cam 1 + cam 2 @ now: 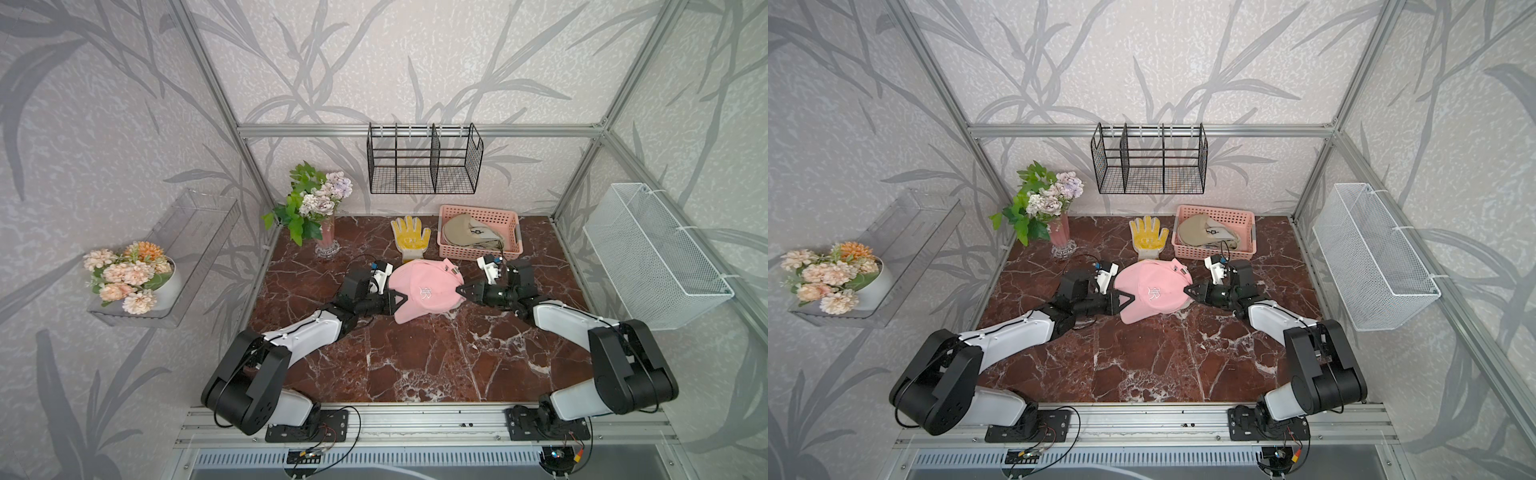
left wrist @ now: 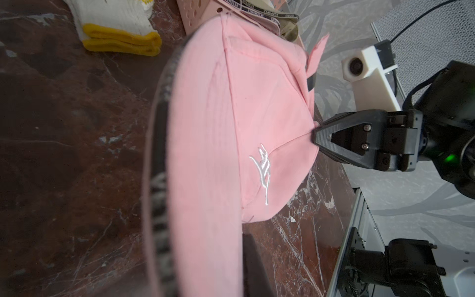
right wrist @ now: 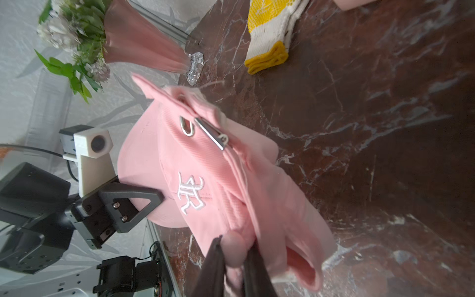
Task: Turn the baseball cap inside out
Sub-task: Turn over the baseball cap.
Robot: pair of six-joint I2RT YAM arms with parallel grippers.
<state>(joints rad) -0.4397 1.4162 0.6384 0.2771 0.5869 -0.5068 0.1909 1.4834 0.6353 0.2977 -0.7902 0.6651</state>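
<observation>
Pink cap [image 1: 424,291] lies mid table [image 1: 415,365], right side out (logo up), held btwn both arms. Left gripper [image 1: 403,300] is clamped on its rim; right gripper [image 1: 458,289] pinches a fold of crown fabric. Grasp step looks done. Next: spread the rim & push the crown through.

Soft, even light fills both top views, leaving faint shadows on the marble tabletop [image 1: 415,357]; straight lines bow near the edges. Wrist views blur the nearest baseball cap [image 2: 200,231] fabric.
</observation>
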